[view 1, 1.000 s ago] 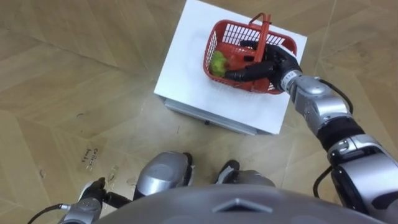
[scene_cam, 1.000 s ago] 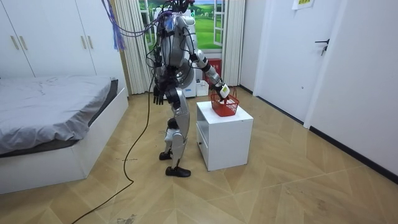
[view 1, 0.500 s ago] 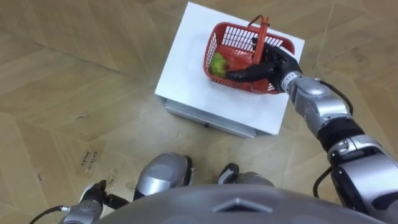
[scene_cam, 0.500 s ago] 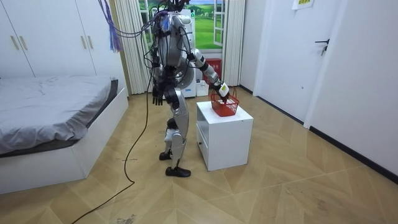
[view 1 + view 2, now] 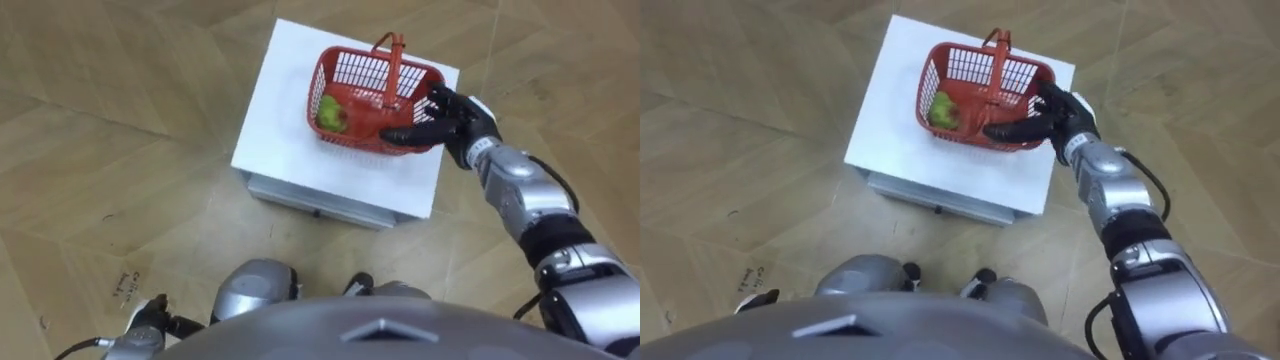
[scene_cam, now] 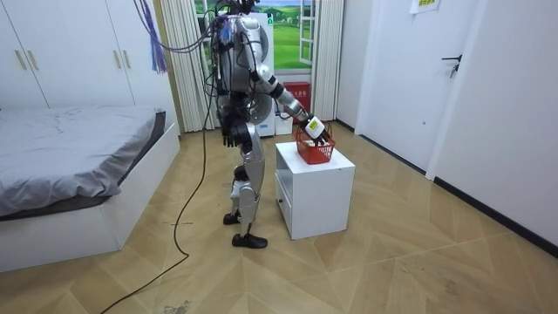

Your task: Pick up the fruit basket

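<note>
The right hand (image 5: 452, 118) is spread wide at the basket's (image 5: 349, 67) right end. Its thumb (image 5: 405, 134) reaches over the rim, above the basket's inside along the near wall, and the other fingers fan upward against the right rim. Nothing is clasped (the thumb and fingers stand well apart, touching the mesh rather than closing on it). Whether any fingertip hooks over the rim is too small to tell.

The basket sits on the white stand (image 5: 285, 125), toward its far right corner, with the handle (image 5: 393, 62) upright and free of the hand. A green fruit (image 5: 330, 112) lies in the basket's left end. Something reddish beside it blends with the mesh and cannot be made out.

The left hand (image 6: 228, 135) hangs by the hip in the room view, far from the stand, and is open. In the eye views it is cut off by the lower left edge.

The robot stands upright at the stand's side, on the room view's left of it, with its right arm stretched down to the basket. The stand's lower front shows foreshortened in the eye views below its top.
</note>
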Robot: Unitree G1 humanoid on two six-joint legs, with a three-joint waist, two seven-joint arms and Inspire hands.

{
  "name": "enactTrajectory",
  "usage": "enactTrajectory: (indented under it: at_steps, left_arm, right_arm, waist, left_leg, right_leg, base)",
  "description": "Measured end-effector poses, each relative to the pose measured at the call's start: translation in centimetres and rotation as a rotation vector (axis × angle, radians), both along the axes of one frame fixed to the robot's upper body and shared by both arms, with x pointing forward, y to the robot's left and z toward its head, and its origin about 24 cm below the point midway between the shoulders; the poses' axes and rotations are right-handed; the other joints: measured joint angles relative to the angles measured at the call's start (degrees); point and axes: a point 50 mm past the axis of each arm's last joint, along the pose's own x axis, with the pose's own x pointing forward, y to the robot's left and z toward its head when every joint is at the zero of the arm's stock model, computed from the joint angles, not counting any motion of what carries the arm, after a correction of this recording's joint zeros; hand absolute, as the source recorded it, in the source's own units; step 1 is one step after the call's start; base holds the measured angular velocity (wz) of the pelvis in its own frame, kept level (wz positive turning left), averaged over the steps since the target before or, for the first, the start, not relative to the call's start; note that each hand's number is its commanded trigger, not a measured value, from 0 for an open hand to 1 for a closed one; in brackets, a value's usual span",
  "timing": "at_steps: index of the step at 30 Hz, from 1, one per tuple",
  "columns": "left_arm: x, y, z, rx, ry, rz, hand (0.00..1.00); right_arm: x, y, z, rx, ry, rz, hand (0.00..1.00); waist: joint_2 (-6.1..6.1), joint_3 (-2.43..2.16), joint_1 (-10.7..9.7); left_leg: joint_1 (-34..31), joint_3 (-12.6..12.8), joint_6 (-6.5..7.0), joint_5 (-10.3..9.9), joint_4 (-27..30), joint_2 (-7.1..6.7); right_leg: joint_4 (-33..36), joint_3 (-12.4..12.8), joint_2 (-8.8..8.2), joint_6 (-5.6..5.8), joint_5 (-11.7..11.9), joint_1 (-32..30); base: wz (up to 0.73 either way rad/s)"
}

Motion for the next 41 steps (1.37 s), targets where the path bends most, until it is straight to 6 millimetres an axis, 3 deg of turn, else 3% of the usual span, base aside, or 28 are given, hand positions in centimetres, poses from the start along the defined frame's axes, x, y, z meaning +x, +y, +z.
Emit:
enactTrajectory:
  at_steps: [7, 12, 15, 18, 21, 24, 27, 29, 31, 33, 37, 41]
  left_arm:
    - [-0.2, 0.6, 0.3, 0.043, -0.041, 0.048, 0.0]
    - [0.0, 0.5, 0.4, 0.074, -0.054, 0.054, 0.0]
    - [0.1, 0.7, 0.5, 0.084, -0.065, 0.061, 0.0]
    - [1.0, 0.8, 0.8, 0.093, -0.113, 0.075, 0.0]
    - [1.3, 0.7, 0.8, 0.086, -0.136, 0.089, 0.0]
    - [1.2, 0.5, 0.7, 0.082, -0.14, 0.099, 0.0]
    - [1.2, 0.7, 0.8, 0.087, -0.147, 0.116, 0.0]
    - [0.9, 0.7, 0.8, 0.09, -0.142, 0.124, 0.0]
    - [1.0, 0.6, 0.7, 0.092, -0.143, 0.122, 0.0]
    - [0.4, 0.4, 0.5, 0.088, -0.124, 0.131, 0.0]
    - [0.2, 0.3, 0.4, 0.1, -0.112, 0.135, 0.0]
    - [-0.4, -0.8, -0.1, 0.084, -0.076, 0.13, 0.0]
  right_arm:
    - [-0.9, -2.6, 1.0, -0.051, -0.062, -0.137, 0.0]
    - [-1.8, -3.7, 1.4, -0.074, -0.09, -0.189, 0.0]
    - [-1.4, -4.2, 2.3, -0.073, -0.132, -0.223, 0.0]
    - [-2.3, -4.8, 2.8, -0.056, -0.16, -0.268, 0.0]
    - [-3.4, -5.7, 2.4, -0.055, -0.141, -0.319, 0.0]
    - [-4.9, -6.9, 1.7, -0.092, -0.096, -0.384, 0.0]
    - [-8.0, -8.0, -1.5, -0.173, 0.089, -0.426, 0.0]
    - [-11.5, -8.3, -3.8, -0.224, 0.255, -0.424, 0.0]
    - [-16.5, -8.2, -6.0, -0.245, 0.466, -0.438, 0.0]
    - [-18.9, -7.7, -6.9, -0.234, 0.563, -0.453, 0.0]
    - [-23.7, -5.5, -8.3, -0.202, 0.756, -0.397, 0.0]
    - [-25.7, -4.3, -8.8, -0.275, 0.914, -0.205, 0.0]
  waist:
    - [-0.08, -0.3, -4.2]
    - [-0.08, -0.25, -6.42]
    - [0.27, -0.05, -6.76]
    - [0.36, -0.03, -7.97]
    - [0.98, 0.09, -8.6]
    - [1.72, -0.18, -8.84]
    - [1.46, -0.34, -9.81]
    - [1.46, -0.36, -9.89]
    - [1.39, -0.4, -9.58]
    - [1.84, -0.19, -9.64]
    - [2.16, -0.27, -9.79]
    - [2.72, -0.23, -9.8]
  left_leg:
    - [4.01, 2.69, -0.14, 0.11, -2.74, 0.58]
    - [6.02, 4.32, -0.15, 0.11, -3.89, 0.85]
    - [7.2, 5.81, -0.16, 0.12, -4.92, 1.11]
    - [7.94, 6.1, -0.2, 0.14, -5.31, 1.22]
    - [9.36, 6.0, -0.29, 0.19, -5.89, 1.27]
    - [10.97, 6.27, -0.3, 0.2, -7.11, 1.39]
    - [11.61, 6.68, -0.31, 0.2, -7.11, 1.46]
    - [12.12, 6.06, -0.32, 0.19, -7.11, 1.41]
    - [12.45, 6.05, -0.33, 0.18, -7.37, 1.41]
    - [13.02, 6.05, -0.34, 0.18, -8.13, 1.48]
    - [13.39, 6.06, -0.59, 0.08, -8.68, 1.74]
    - [14.64, 5.94, -0.67, 0.01, -8.9, 1.79]
  right_leg:
    - [-1.32, 2.07, 0.71, 0.0, 0.0, 2.14]
    - [-1.75, 5.02, 1.25, 0.14, -0.05, 2.9]
    - [-1.82, 6.58, 1.65, 0.15, -0.05, 2.95]
    - [-2.82, 6.58, 1.88, 0.16, -0.04, 3.73]
    - [-3.62, 6.81, 2.09, 0.2, -0.01, 5.46]
    - [-3.85, 7.44, 2.39, 0.25, 0.03, 6.37]
    - [-3.97, 7.45, 2.47, 0.24, 0.02, 7.16]
    - [-4.92, 7.34, 2.51, 0.25, 0.01, 8.32]
    - [-5.01, 7.57, 2.56, 0.35, -0.05, 8.72]
    - [-5.13, 7.91, 2.71, 0.37, -0.06, 8.78]
    - [-5.44, 7.96, 3.11, 0.33, -0.04, 9.09]
    - [-5.47, 8.01, 3.22, 0.33, -0.04, 10.18]
  base:
    - [-0.17]
    - [-0.16]
    - [-0.29]
    - [-0.04]
    - [-0.01]
    - [-0.06]
    - [0.04]
    - [0.1]
    - [0.11]
    - [-0.12]
    - [-0.03]
    - [0.0]
